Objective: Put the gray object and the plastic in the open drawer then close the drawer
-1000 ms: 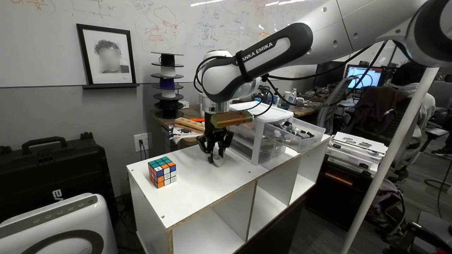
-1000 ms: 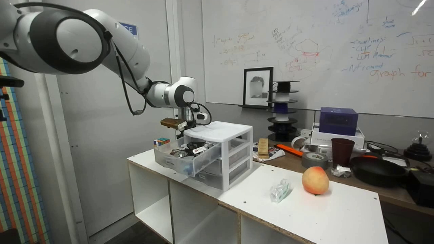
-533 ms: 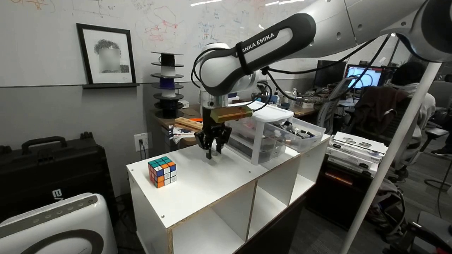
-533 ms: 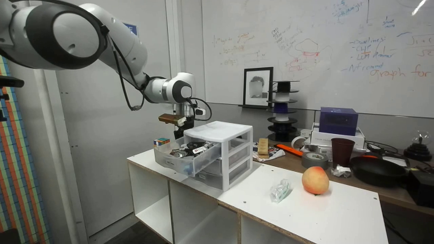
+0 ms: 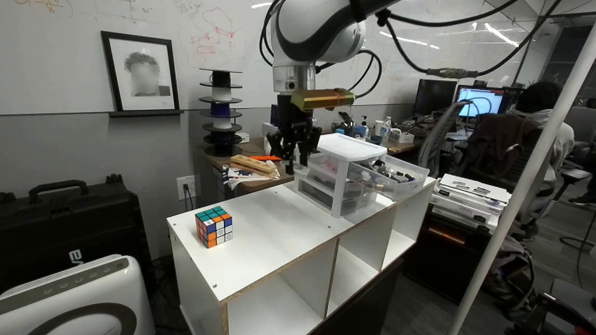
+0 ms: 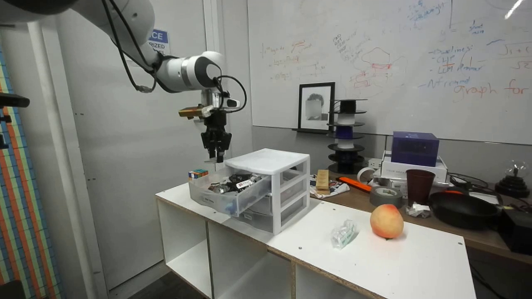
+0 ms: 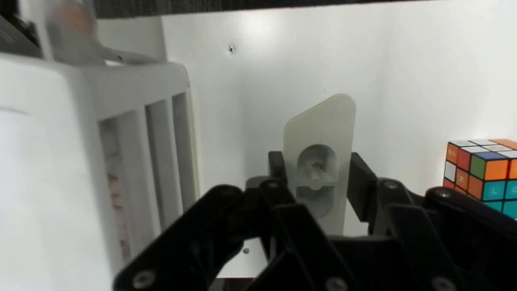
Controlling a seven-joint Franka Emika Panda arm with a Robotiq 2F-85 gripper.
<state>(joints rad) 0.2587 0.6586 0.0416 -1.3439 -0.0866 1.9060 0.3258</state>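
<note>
1. Clearly, the gripper (image 7: 318, 176) is pinching the gray object (image 7: 321, 133): in the wrist view its two fingertips (image 7: 359, 184) press against opposite long sides of the piece.
2. Together they hang near the drawer unit (image 6: 268, 161), on its side toward the puzzle cube (image 5: 214, 227), above the top of the white cabinet (image 5: 260, 251); a gap parts the gray object from the drawer unit.
3. Seen from the wrist, the gray object is flat and elongated, with rounded corners, a slanted end and two recesses; the gripper hides its lower end.
4. The drawer (image 6: 214, 200) stands pulled out at the front of the drawer unit, right under its white top, and a jumble of small items (image 6: 232, 183) lies inside.
5. The plastic (image 6: 344, 234), clear and crumpled, lies on the white cabinet, on the opposite side of the drawer unit from the puzzle cube and apart from it.
6. A peach-like fruit (image 6: 386, 221) rests on that same side, farther from the drawer unit than the plastic.
7. The puzzle cube sits on the white cabinet, well apart from the drawer unit.
8. Behind the drawer unit, a brown desk (image 6: 358, 202) bears a wooden block (image 6: 322, 182), a stack of spools (image 6: 346, 132), a roll of tape (image 6: 384, 201), a dark red cup (image 6: 419, 189) and a black pan (image 6: 461, 216).
</note>
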